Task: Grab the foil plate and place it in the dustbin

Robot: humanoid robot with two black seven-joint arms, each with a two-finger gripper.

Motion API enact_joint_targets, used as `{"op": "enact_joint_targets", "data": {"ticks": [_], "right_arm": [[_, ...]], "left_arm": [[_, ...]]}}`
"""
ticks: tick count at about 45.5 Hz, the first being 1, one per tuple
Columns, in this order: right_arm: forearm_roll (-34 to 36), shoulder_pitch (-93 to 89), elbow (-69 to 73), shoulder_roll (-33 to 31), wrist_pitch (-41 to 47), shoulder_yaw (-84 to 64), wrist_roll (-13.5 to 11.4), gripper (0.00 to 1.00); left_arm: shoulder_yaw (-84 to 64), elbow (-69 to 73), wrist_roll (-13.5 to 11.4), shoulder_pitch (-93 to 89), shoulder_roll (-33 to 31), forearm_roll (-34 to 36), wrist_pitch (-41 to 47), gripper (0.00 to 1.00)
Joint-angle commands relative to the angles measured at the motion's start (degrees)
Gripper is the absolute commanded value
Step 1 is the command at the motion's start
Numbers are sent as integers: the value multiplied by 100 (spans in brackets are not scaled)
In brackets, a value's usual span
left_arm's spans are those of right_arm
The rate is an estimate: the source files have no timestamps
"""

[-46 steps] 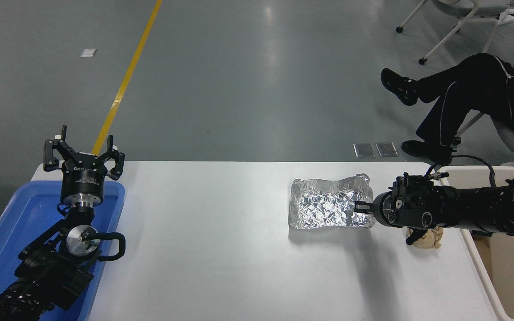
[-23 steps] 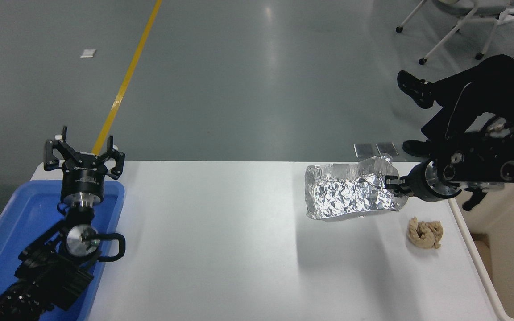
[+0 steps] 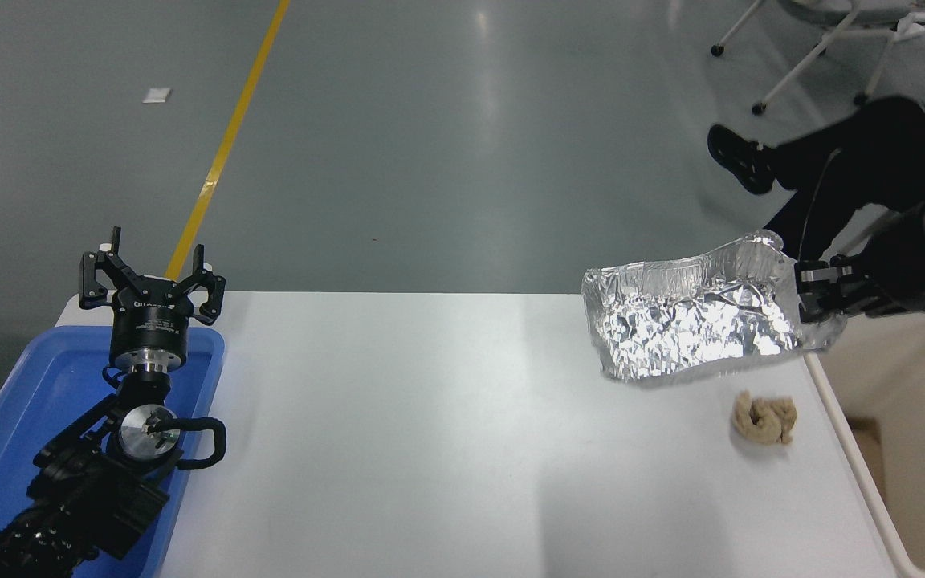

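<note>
We hold the plate point(image 3: 691, 333) in the air by its right edge, at about two o'clock in the head view. It hangs over the table's point(image 3: 430, 449) far right corner, clear of the surface, its crinkled face tilted toward the camera and its far rim raised. Our right gripper point(image 3: 820, 293) is clenched on that right rim, with the foil pinched between the fingers and bent a little round them; the arm behind it runs off the frame at three o'clock.

Just to the right of the table edge, at four o'clock, stands the bin point(image 3: 896, 522), its cream rim and deep inner wall showing. The plate is not yet over it: only the gripped end reaches past the table edge. We judge the lift done and the carry in hand. The next move, as we see it, calls for swinging further right until the whole plate is over the bin's mouth, then letting go. Thin foil held by one edge may sag or catch on the rim, so some height seems wise.

On the table below the plate, at four o'clock, lies a tan paper wad point(image 3: 764, 418), apart from it. Our left gripper point(image 3: 151, 279) is parked at eight o'clock, fingers spread and holding nothing, above a blue tray point(image 3: 21, 417). A person's dark legs point(image 3: 840, 172) show beyond the table at one o'clock.
</note>
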Motion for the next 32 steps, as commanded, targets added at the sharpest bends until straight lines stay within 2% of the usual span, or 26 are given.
{"op": "enact_joint_targets", "data": {"ticks": [1, 11, 17, 25, 32], "right_arm": [[282, 894, 126, -82, 652, -430, 0, 0], [247, 587, 56, -170, 503, -483, -8, 0], [221, -247, -357, -161, -94, -457, -9, 0], [185, -1837, -1454, -170, -614, -114, -9, 0], [176, -3815, -3229, -302, -640, 939, -9, 0]], "left_arm": [[0, 0, 0, 0, 0, 0, -1, 99], [0, 0, 0, 0, 0, 0, -1, 99], [0, 0, 0, 0, 0, 0, -1, 99], [0, 0, 0, 0, 0, 0, -1, 99], [0, 0, 0, 0, 0, 0, -1, 99]]}}
